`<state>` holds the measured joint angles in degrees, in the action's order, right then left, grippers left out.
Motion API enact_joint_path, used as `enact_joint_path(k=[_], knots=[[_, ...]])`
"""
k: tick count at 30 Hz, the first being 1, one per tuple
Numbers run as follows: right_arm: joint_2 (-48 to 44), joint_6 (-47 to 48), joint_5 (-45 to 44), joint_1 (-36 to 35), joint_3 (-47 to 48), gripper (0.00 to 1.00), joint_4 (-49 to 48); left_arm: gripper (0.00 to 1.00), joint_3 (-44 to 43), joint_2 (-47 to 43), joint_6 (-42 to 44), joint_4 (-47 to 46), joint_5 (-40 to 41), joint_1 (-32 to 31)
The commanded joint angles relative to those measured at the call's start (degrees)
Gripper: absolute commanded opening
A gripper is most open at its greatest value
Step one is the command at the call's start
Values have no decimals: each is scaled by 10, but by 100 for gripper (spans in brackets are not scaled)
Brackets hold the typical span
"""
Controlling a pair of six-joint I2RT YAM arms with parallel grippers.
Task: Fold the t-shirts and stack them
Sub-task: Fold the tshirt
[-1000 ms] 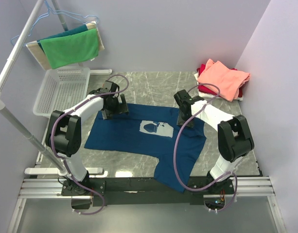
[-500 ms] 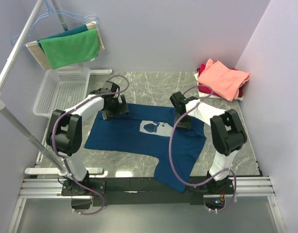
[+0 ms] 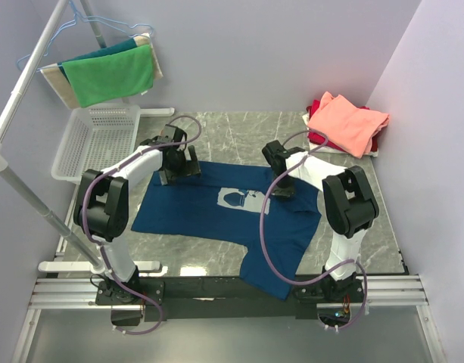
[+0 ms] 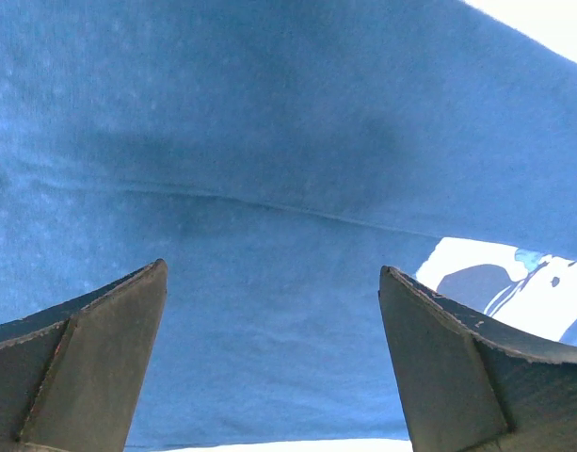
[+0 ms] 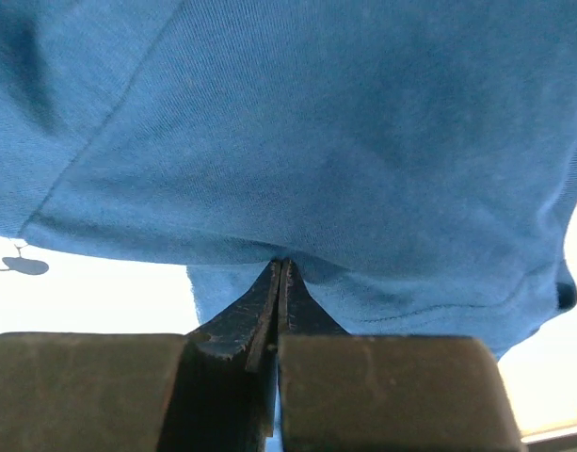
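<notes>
The navy-blue t-shirt [image 3: 194, 208] lies spread on the marble table, its pale chest print [image 3: 243, 200] facing up and one part hanging over the near edge. My left gripper [image 3: 177, 168] stands open over the shirt's far left edge; in the left wrist view the gripper [image 4: 272, 270] has only flat blue cloth [image 4: 269, 141] between its fingers. My right gripper [image 3: 283, 187] is at the shirt's far right part. In the right wrist view this gripper [image 5: 281, 266] is shut, pinching a fold of the blue fabric [image 5: 363, 122]. A folded salmon-pink tee [image 3: 345, 121] lies on a red one [image 3: 316, 106] at the back right.
A white mesh basket [image 3: 103, 140] sits at the table's left edge. Above it a green cloth [image 3: 110, 76] hangs on a hanger from a white rack [image 3: 23, 83]. The purple walls stand close at the back and right.
My right gripper has slid a little left along the shirt's far edge and gone from open to shut on the fabric. The left arm has not moved.
</notes>
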<state>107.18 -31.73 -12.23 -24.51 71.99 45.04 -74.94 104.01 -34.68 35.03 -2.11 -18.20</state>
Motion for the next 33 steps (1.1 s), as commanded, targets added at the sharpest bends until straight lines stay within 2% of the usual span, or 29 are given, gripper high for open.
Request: enact_joint_path(k=[1, 9, 20, 23, 26, 33], knots=[[-24, -1, -35, -2, 43, 0, 29, 99, -32, 8, 4, -1, 1, 0], [-36, 14, -60, 7, 104, 0, 53, 99, -31, 12, 3, -7, -4, 0], [82, 62, -73, 62, 223, 0, 59, 100, -37, 13, 5, 2, -2, 0], [109, 62, -77, 74, 261, 24, 80, 99, -39, 12, 6, 7, 1, 0], [82, 49, -75, 75, 249, 37, 76, 99, -37, 10, 7, 7, 4, 0], [-30, 34, -33, 69, 200, 38, 73, 99, -28, 10, 4, 1, -3, 0]])
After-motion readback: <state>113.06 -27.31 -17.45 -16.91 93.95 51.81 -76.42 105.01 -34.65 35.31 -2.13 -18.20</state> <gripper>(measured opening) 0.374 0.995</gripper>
